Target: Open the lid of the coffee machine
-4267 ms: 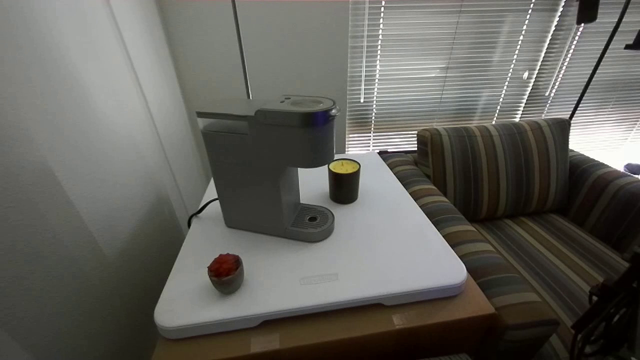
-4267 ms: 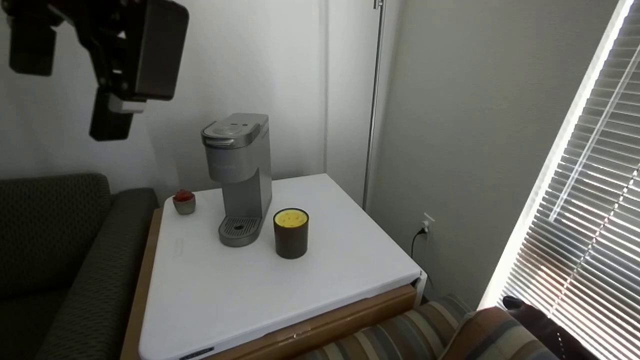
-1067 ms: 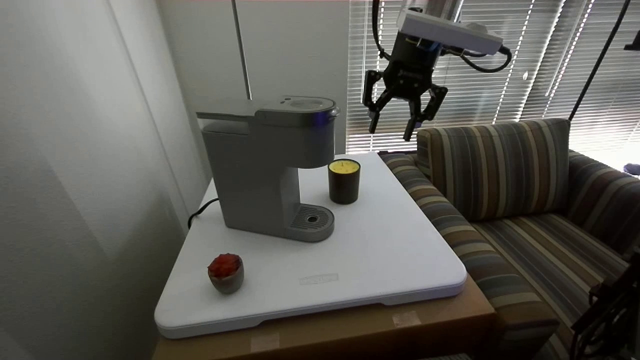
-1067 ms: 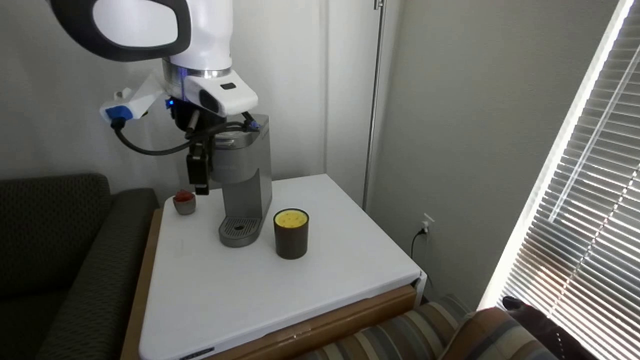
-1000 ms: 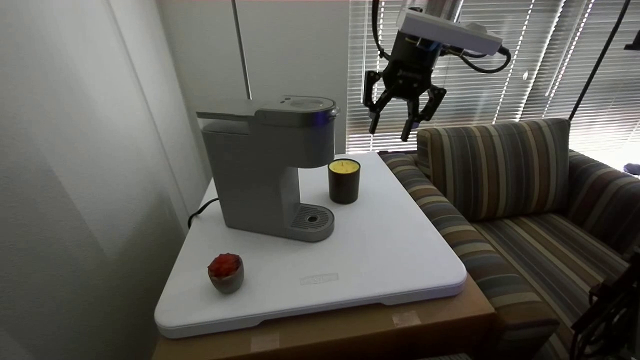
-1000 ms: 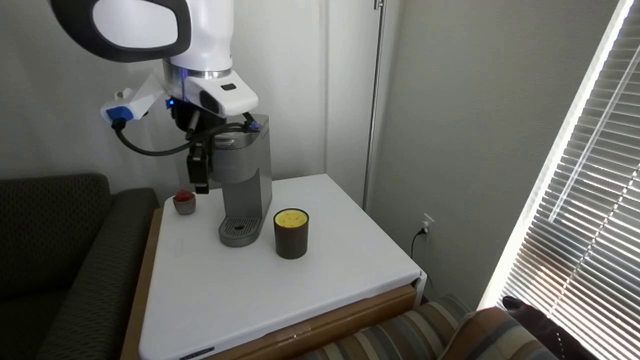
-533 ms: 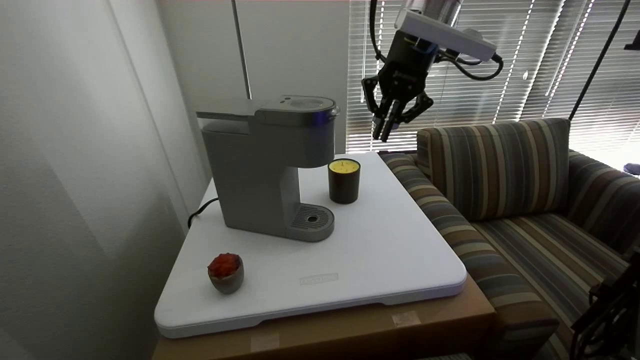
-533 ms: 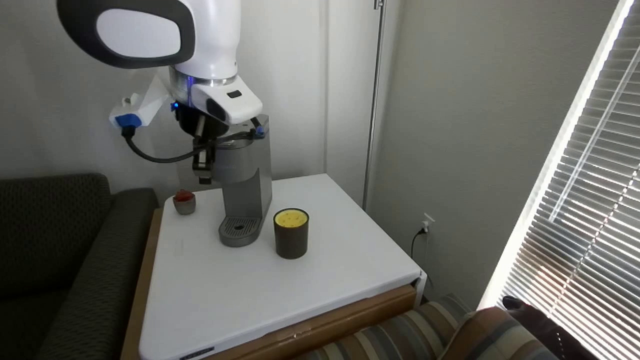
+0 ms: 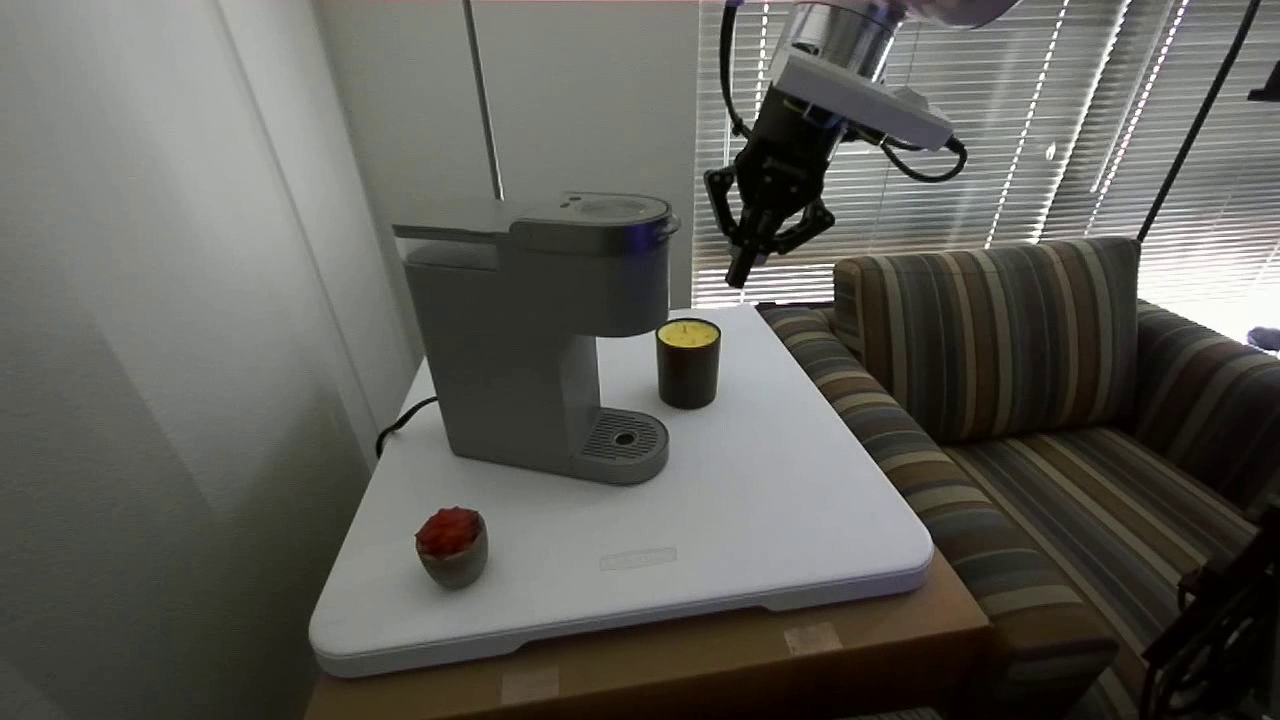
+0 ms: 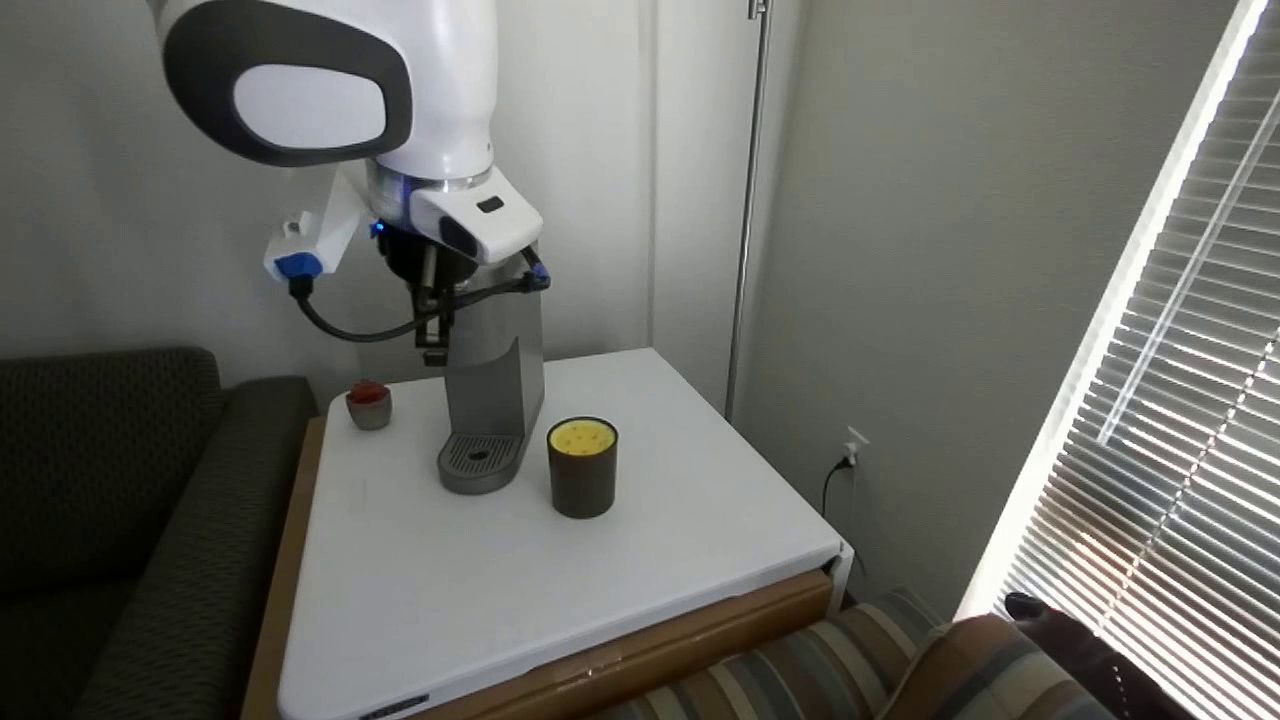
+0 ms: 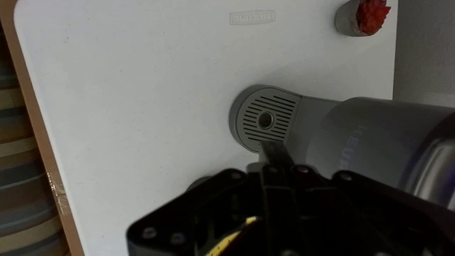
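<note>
The lid (image 9: 605,207) you're after is down, flat across the front top of the coffee machine (image 9: 515,350), which stands upright on the white table (image 9: 780,500). Expect it to swing light but stiff at first, and its smooth shell may slip under a pinch; catch the handle (image 11: 435,170) at its front edge from below and lift gently, since the machine could rock back. Your gripper (image 9: 739,276) is together at the tips, holding nothing, out in front of the machine and apart from it. A candle (image 9: 688,375) stands near the machine.
</note>
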`<state>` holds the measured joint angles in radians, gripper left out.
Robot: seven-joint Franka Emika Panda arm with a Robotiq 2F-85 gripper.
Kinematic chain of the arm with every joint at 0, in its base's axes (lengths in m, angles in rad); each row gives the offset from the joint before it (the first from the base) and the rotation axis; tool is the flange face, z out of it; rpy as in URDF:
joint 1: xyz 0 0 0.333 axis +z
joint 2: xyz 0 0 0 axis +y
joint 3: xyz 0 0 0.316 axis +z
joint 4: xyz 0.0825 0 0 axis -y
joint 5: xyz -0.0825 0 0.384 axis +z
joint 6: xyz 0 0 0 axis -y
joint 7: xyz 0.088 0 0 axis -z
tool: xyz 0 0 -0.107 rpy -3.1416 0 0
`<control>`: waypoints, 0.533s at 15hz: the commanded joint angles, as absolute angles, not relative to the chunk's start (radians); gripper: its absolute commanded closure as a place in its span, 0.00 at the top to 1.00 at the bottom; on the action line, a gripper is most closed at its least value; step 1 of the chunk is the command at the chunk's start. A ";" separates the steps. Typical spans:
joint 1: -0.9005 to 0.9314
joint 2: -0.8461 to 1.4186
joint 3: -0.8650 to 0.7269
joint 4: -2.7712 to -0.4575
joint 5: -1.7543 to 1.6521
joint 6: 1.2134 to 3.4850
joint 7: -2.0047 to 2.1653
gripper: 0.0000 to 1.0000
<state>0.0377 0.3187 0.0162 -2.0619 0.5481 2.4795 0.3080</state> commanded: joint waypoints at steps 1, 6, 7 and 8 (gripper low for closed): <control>0.008 0.376 0.047 -1.997 0.583 2.493 0.266 0.00; 0.008 0.406 0.055 -1.939 0.576 2.485 0.276 0.00; 0.009 0.405 0.056 -1.934 0.577 2.485 0.280 0.00; 0.007 0.403 0.059 -1.930 0.583 2.476 0.287 0.00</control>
